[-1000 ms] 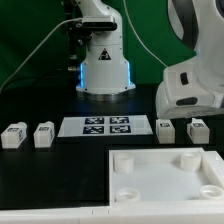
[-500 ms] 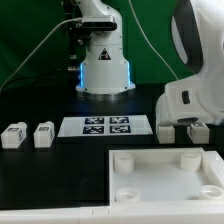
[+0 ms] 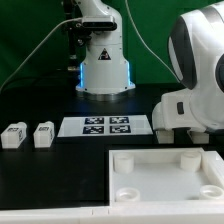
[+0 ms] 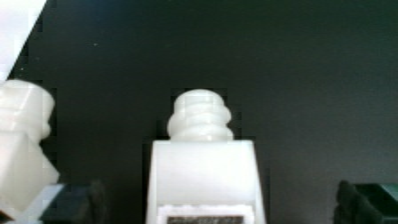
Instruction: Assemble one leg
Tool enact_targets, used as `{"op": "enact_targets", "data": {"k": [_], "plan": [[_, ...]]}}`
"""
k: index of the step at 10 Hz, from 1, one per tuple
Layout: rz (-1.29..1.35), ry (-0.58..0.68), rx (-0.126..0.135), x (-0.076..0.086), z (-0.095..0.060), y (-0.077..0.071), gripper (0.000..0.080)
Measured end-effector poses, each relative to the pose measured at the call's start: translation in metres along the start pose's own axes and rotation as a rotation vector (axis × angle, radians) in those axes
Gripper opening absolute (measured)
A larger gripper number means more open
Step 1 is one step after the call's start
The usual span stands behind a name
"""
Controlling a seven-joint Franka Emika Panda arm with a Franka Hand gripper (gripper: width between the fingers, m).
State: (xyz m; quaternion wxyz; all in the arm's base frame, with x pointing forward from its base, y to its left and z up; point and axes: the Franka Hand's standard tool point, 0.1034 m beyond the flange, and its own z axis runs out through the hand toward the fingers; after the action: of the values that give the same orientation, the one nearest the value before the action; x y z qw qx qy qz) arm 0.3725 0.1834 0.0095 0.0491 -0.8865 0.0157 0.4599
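Note:
In the wrist view a white leg (image 4: 201, 165) lies on the black table, with its ribbed screw end pointing away from the wrist and its tag (image 4: 201, 213) near the wrist. My gripper (image 4: 221, 202) is open, and one dark finger (image 4: 71, 200) shows on each side of this leg without touching it. A second leg (image 4: 22, 140) lies beside it, outside the jaws. In the exterior view the arm's white hand (image 3: 188, 108) hangs low at the right and partly hides both of these legs. Two more legs (image 3: 14, 135) (image 3: 43, 134) lie at the exterior view's left.
The marker board (image 3: 105, 126) lies at the middle of the table. The large white tray-like piece (image 3: 165, 178) with round corner sockets lies in front, just before the hand. The robot base (image 3: 104, 60) stands behind. A white edge (image 4: 18, 40) shows in a corner of the wrist view.
The arm's hand has come down and shifted toward the exterior view's left. It now partly covers the two right-hand legs that showed before.

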Motion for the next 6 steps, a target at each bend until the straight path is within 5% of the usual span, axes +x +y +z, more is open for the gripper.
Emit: {"op": "enact_targets", "data": {"k": [2, 3, 4, 6], "plan": [[0.0, 0.001, 0.0, 0.0002, -0.0001, 0.0002, 0.0395], [0.0, 0.001, 0.0, 0.0002, -0.0001, 0.0002, 0.0395], [0.0, 0.001, 0.0, 0.0002, -0.0001, 0.0002, 0.0288], [0.0, 0.001, 0.0, 0.0002, -0.0001, 0.0002, 0.0288]]}}
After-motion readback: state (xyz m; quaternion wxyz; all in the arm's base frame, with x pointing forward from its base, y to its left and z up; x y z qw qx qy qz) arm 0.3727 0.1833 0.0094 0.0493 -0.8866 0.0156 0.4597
